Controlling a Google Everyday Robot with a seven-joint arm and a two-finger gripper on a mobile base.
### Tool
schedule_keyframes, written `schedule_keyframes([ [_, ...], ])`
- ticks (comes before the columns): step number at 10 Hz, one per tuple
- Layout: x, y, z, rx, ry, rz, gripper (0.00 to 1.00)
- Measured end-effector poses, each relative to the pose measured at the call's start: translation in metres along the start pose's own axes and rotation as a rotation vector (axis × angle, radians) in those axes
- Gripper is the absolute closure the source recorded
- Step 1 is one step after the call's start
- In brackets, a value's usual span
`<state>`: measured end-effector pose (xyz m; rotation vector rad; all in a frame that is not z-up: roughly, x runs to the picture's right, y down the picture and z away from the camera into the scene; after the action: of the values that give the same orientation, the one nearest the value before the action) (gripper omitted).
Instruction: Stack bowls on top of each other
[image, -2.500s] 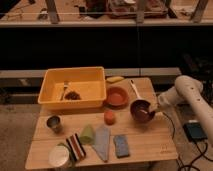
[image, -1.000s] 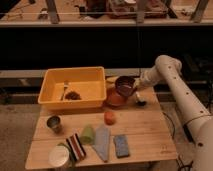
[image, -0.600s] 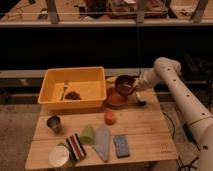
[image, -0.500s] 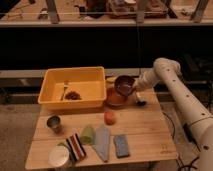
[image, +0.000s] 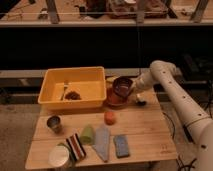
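Observation:
The dark maroon bowl hangs tilted just over the orange-red bowl, which sits on the wooden table beside the yellow tub's right wall. My gripper reaches in from the right on the white arm and is shut on the maroon bowl's right rim. The left side, front edge and part of the inside of the orange-red bowl show under the maroon one. Whether the two bowls touch I cannot tell.
A large yellow tub with some items inside fills the back left. In front stand a metal cup, an orange ball, a green piece, a grey cloth, a blue sponge and a striped item.
My arm has carried the maroon bowl from the table's right side leftward to above the orange-red bowl. Over the last second it has barely shifted.

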<state>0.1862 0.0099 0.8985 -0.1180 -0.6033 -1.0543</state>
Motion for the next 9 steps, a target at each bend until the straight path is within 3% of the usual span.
schedule_keyframes([
  [4, -0.005, 0.0, 0.019, 0.01, -0.024, 0.004, 0.88],
  [9, -0.009, -0.003, 0.028, 0.023, -0.041, 0.007, 0.41],
])
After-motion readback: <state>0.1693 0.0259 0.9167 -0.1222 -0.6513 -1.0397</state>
